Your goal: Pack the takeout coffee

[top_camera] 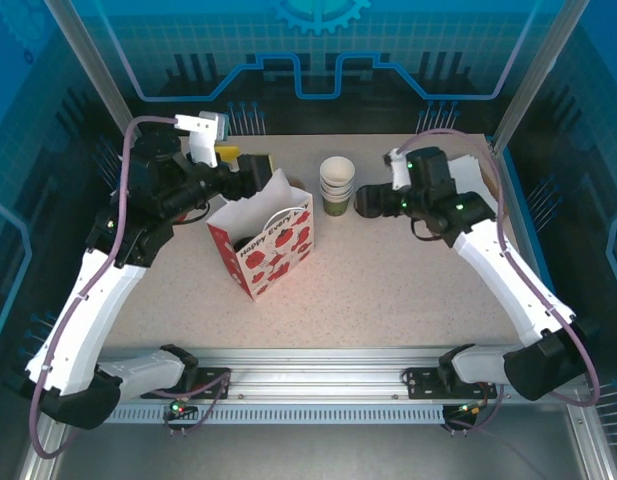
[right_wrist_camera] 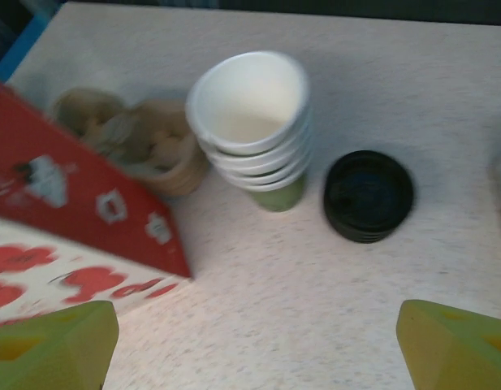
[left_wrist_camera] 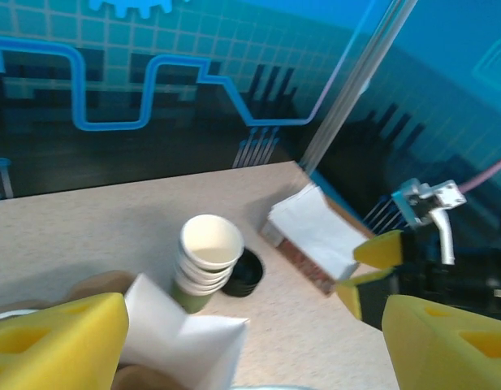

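The lidded takeout coffee is hidden or out of view. A red-and-white paper bag [top_camera: 263, 243] stands open at centre left; its white rim [left_wrist_camera: 185, 341] lies below my left fingers [left_wrist_camera: 59, 345]. My left gripper [top_camera: 253, 170] hovers open just behind the bag top, holding nothing. My right gripper [top_camera: 368, 200] is open too and hangs high over bare table, its fingers [right_wrist_camera: 457, 345] spread wide, with the bag [right_wrist_camera: 63, 227] to its left. The lidless cup stack [top_camera: 336, 185] [right_wrist_camera: 250, 122] and the loose black lids [right_wrist_camera: 368, 195] [left_wrist_camera: 246, 272] lie ahead of it.
A brown cardboard piece [right_wrist_camera: 136, 142] lies behind the bag beside the cups. A box of white napkins [left_wrist_camera: 315, 236] sits at the table's back right. The right gripper's yellow fingers [left_wrist_camera: 380, 268] face my left wrist camera. Open tabletop [top_camera: 388, 290] lies in front.
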Tool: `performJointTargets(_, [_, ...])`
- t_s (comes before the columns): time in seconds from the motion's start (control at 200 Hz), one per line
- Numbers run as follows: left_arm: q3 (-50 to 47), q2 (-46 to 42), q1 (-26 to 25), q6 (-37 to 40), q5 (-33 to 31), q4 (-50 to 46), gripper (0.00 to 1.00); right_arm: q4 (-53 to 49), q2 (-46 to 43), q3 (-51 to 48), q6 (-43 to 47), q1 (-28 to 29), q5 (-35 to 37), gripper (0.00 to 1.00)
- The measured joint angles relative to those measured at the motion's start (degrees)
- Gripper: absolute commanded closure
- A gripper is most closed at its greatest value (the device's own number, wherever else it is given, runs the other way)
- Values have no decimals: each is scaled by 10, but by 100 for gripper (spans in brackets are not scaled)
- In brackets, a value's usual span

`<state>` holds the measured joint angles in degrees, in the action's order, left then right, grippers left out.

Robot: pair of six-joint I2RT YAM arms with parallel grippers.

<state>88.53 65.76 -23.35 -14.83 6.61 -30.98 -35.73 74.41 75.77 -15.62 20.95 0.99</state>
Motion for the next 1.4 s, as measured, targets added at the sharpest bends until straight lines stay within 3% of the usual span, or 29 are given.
performJointTargets(0.175, [-32,-1,0,-44,29,24,16,2,-1,0,-7,-80,1,9])
performJointTargets(0.44, [-66,-10,0,-47,53,30,16,13,25,-1,-11,-215,4,12])
performJointTargets(0.545, [-65,-10,0,-40,50,28,17,15,66,-1,-11,-232,14,12])
performJointTargets(0.66, [-64,-9,14,-26,30,5,18,22,94,-1,-8,-202,14,13])
performJointTargets(0.765, [-64,-9,61,-26,21,-11,20,37,96,2,-3,-140,7,13])
performJointTargets(0.93, [-64,-3,196,-27,3,-39,26,50,108,26,7,-40,0,13])
performJointTargets(1.12, [-64,45,353,-22,-24,-63,31,66,107,35,18,27,-11,13])
performJointTargets(1.401, [-54,194,379,2,-34,-70,36,74,103,35,24,68,-29,12])
